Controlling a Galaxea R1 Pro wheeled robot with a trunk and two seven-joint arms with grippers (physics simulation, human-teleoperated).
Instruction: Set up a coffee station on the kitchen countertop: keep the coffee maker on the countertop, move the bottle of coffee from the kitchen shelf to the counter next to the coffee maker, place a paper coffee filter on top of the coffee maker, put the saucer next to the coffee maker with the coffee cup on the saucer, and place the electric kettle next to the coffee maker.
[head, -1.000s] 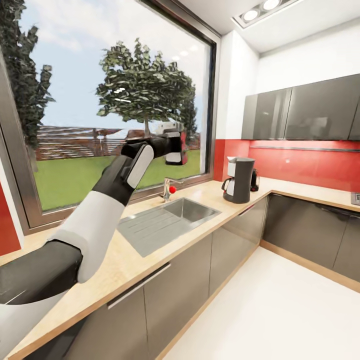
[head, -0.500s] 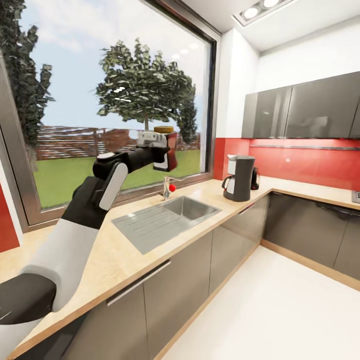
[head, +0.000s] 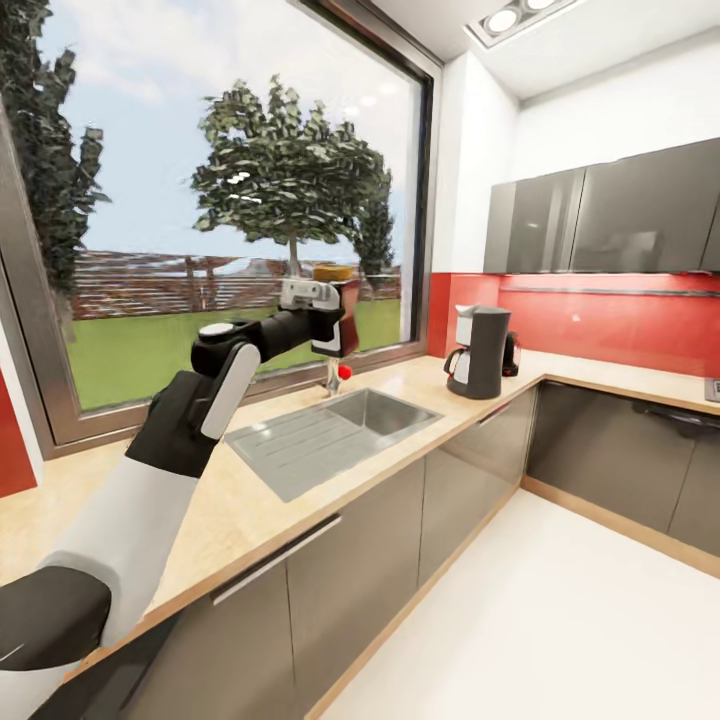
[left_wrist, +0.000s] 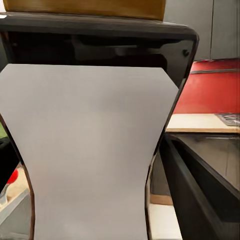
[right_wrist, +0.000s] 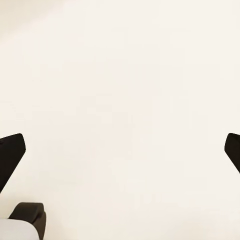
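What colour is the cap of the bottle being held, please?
Yellow, on the bottle of coffee; clearest in the left wrist view.

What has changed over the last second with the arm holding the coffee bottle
The left gripper stays shut on the bottle of coffee, which still stands upright, cap up. The view itself shifted slightly. The coffee maker stays on the countertop.

Countertop (head: 400, 385) w/ sink (head: 330, 435) and tap (head: 333, 378) below held bottle (head: 340, 318); coffee maker (head: 480, 352) is stood in corner, bare worktop between.
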